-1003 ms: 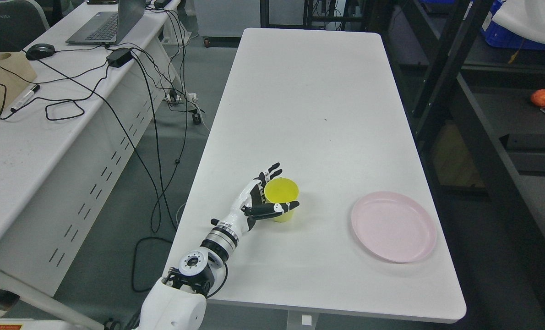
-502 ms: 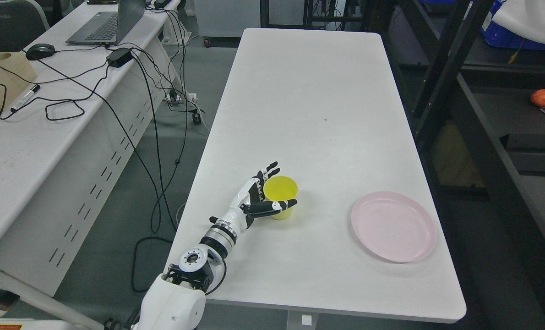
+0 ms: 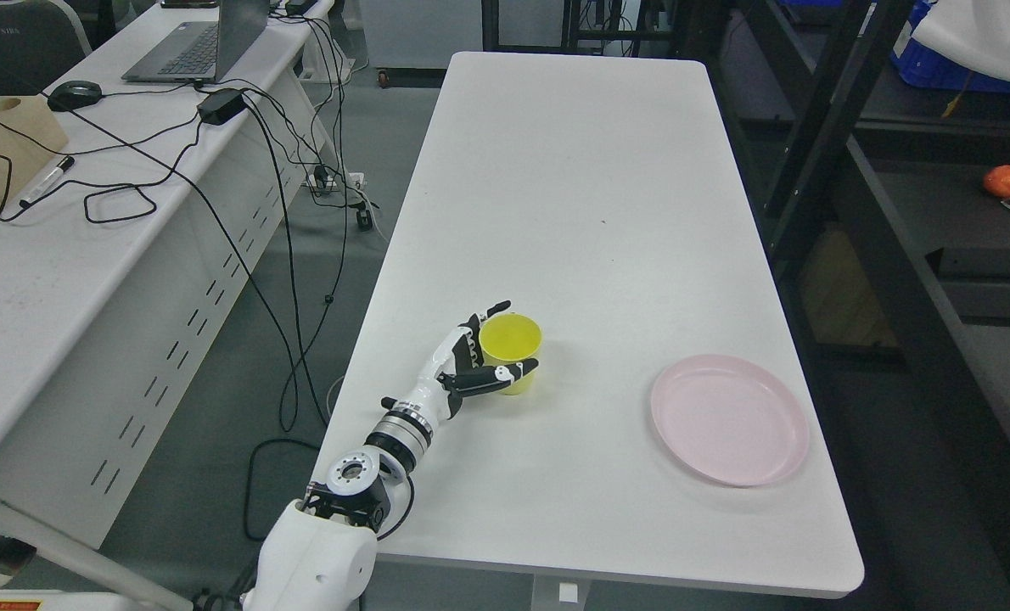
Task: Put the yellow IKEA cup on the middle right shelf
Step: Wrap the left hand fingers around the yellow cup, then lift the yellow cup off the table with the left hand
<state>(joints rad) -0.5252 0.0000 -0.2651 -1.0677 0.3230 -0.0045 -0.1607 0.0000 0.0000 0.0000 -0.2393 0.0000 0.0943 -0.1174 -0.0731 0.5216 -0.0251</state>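
One robot hand [image 3: 479, 363], the left, is wrapped around the yellow cup [image 3: 510, 352], thumb across its near side and fingers [image 3: 490, 311] behind the far side, so it grips the cup. Cup stands upright on the white worktop [image 3: 590, 212], near the left edge toward the front. Pink plate [image 3: 729, 419] lies near the front right corner, well apart from the cup.

A long white tabletop [image 3: 573, 170] with rounded corners carries a yellow cup [image 3: 511, 352], upright near its left edge, and a shallow pink plate [image 3: 729, 419] near the right edge, well apart from the cup.
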